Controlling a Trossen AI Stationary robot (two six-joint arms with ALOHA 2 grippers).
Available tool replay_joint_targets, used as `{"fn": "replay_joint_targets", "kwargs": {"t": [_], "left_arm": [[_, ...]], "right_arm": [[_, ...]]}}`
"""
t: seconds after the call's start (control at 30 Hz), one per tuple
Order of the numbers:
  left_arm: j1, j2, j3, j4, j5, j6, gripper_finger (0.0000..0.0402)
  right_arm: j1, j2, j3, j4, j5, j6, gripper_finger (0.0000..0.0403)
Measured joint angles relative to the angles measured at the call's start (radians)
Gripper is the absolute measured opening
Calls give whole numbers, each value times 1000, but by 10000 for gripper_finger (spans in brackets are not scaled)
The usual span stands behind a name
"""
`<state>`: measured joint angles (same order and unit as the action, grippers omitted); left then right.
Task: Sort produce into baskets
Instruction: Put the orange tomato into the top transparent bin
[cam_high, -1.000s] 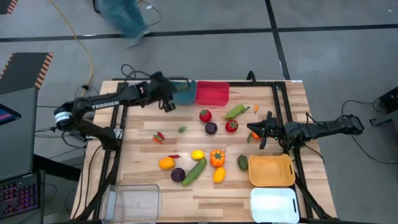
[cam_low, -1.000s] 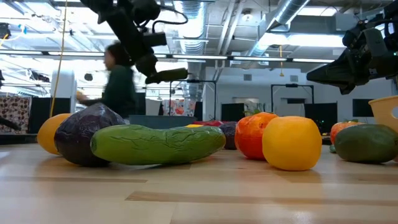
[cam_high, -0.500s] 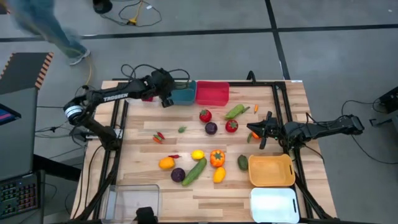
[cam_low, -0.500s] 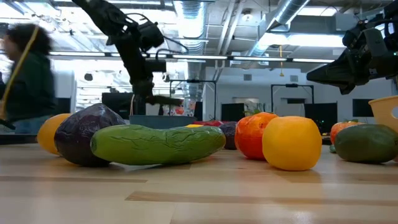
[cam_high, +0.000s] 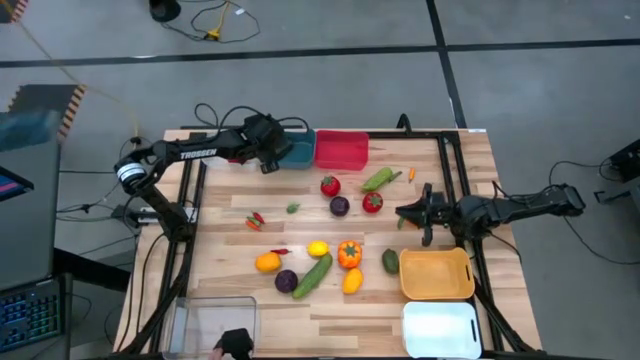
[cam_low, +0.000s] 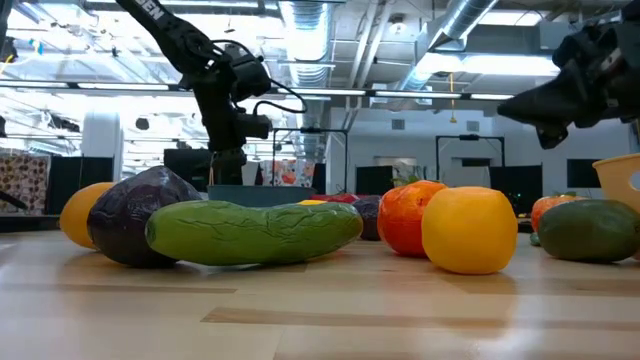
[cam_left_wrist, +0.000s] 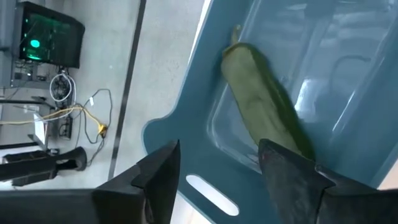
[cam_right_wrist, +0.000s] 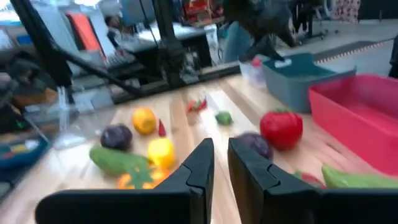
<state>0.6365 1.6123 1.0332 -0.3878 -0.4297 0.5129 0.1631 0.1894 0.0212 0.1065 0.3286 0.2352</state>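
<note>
High view: six baskets (cam_high: 343, 150)

Left gripper (cam_high: 268, 160) hangs over the teal basket (cam_high: 297, 152); below its parted fingers a green vegetable (cam_left_wrist: 267, 115) occupies the basket floor, the red basket (cam_high: 341, 150) walling its far side. Right gripper (cam_high: 425, 213): yellow basket (cam_high: 435, 275) close beside, tomatoes (cam_high: 372, 202) and purple fruit (cam_high: 340, 206) ahead; bare board between.

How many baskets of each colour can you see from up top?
Teal basket: 1
Red basket: 1
Orange-yellow basket: 1
White basket: 1
Clear basket: 2
Total: 6
</note>
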Motion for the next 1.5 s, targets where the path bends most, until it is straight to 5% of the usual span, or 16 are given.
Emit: {"fn": "replay_joint_targets", "kwargs": {"t": [0.6, 1.13, 1.5], "left_arm": [[-56, -15, 68, 2, 1, 58, 208], [-64, -15, 120, -22, 79, 1, 208], [-65, -16, 120, -23, 81, -5, 208]], "right_arm": [[-2, 0, 2, 31, 15, 3, 84], [-2, 0, 3, 98, 81, 3, 310], [-2, 0, 75, 112, 82, -111, 338]]}}
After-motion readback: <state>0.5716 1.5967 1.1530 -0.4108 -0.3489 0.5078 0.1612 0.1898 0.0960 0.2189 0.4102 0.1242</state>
